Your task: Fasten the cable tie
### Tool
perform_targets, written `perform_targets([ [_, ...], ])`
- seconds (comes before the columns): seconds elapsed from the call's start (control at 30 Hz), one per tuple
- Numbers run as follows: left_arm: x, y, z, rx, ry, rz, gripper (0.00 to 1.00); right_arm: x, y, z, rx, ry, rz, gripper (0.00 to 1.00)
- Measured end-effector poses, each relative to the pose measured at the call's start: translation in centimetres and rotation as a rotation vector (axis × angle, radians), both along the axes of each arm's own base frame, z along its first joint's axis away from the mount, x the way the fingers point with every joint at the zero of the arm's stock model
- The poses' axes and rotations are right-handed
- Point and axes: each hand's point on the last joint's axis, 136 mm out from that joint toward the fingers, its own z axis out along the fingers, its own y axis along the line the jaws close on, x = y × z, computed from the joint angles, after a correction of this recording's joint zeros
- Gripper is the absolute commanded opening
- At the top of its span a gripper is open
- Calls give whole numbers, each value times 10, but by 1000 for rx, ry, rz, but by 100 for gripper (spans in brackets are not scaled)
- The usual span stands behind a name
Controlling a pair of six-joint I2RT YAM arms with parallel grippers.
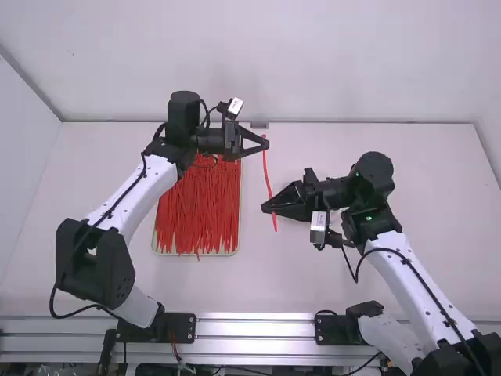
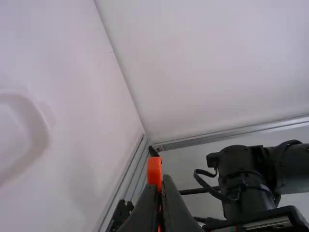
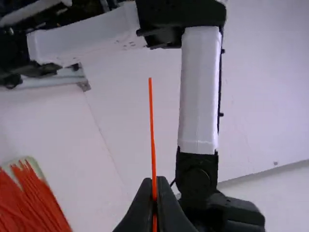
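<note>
Cable tie [image 1: 268, 176], red, is held clear of the white table [image 1: 407, 164] between the two grippers, just right of the board [image 1: 196, 253]. It runs from the left gripper [image 1: 262, 143], on the far side, past the right gripper [image 1: 266, 207] to a loose end nearer the camera.

Hidden parts: the stretch of strap inside each pinch is covered by the fingers. In the left wrist view only the tie's blocky end [image 2: 154, 170] protrudes past the fingertips. In the right wrist view the strap [image 3: 151, 135] rises from between the fingers to a free tip. The board's surface is almost wholly covered by a pile of red ties [image 1: 200, 207], and only its pale edge shows.

Left gripper [image 2: 159, 189]: fingers pressed together on the tie's blocky end.

Right gripper [image 3: 154, 186]: fingers pinching the strap partway along it.

Pose: the left arm [image 1: 133, 188] rises from its base along the left of the board, its wrist turned so that the gripper points rightward over the board's far corner. The right arm [image 1: 407, 270] climbs up and leftward, with its gripper pointing left toward the tie.
</note>
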Motion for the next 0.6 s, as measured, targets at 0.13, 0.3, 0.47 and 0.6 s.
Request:
perform_targets([
  [0.13,0,0,0,0,0,0,1,0,0,1,-23,89,1,0],
  [0.3,-1,0,0,-2,1,-8,2,0,1,0,-49,194,-2,0],
  [0.47,-1,0,0,-1,-12,-9,2,2,3,0,-70,296,-16,0],
  [0.6,-2,0,1,-1,-24,-14,1,-2,7,0,-84,343,0,0],
])
